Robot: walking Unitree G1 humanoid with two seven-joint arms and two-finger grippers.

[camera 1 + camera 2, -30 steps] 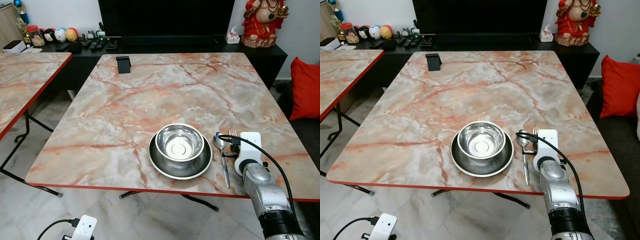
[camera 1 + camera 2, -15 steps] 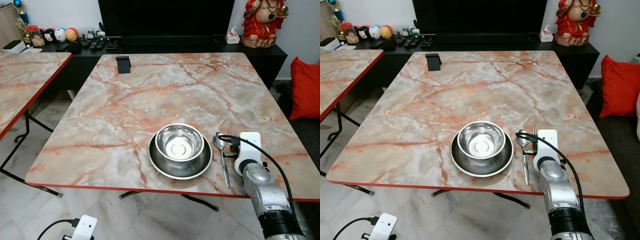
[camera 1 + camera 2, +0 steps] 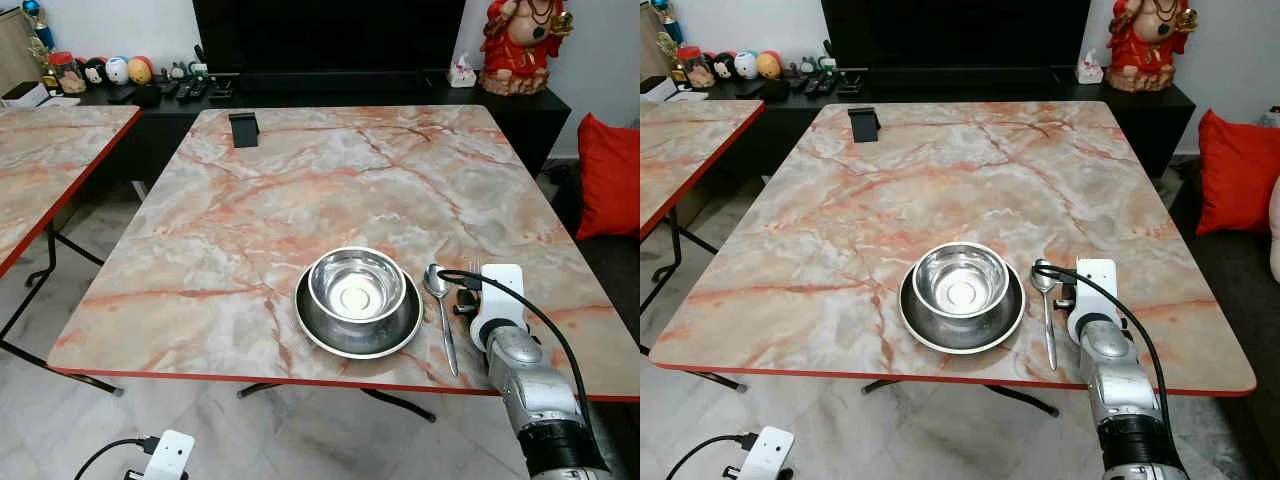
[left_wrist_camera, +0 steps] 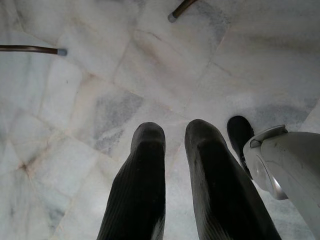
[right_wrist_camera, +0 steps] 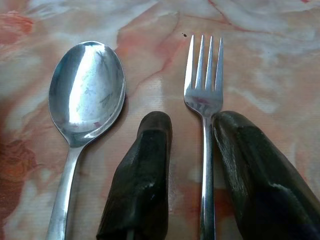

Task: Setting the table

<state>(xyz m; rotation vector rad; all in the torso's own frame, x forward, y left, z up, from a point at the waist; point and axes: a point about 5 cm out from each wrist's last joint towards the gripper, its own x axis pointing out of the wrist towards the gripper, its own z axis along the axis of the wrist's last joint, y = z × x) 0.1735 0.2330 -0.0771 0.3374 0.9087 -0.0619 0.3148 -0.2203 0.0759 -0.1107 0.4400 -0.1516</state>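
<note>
A pink-and-grey marble-patterned table with a red edge (image 3: pixel 300 190) carries a shiny steel bowl (image 3: pixel 356 284) nested in a wider, shallow steel dish (image 3: pixel 330 333) near its front edge. Just to the right of the dish lies a silver metal spoon (image 3: pixel 440 305), handle toward the robot. Beside the spoon, further right, lies a silver four-tined fork (image 5: pixel 204 100), flat on the tabletop. The right gripper (image 5: pixel 192 125) rests low over the table with its two black fingers spread, one on each side of the fork's handle and not squeezing it. The left gripper (image 4: pixel 175 135) hangs idle above the pale marble floor (image 4: pixel 90 90), its fingers slightly parted and holding nothing.
</note>
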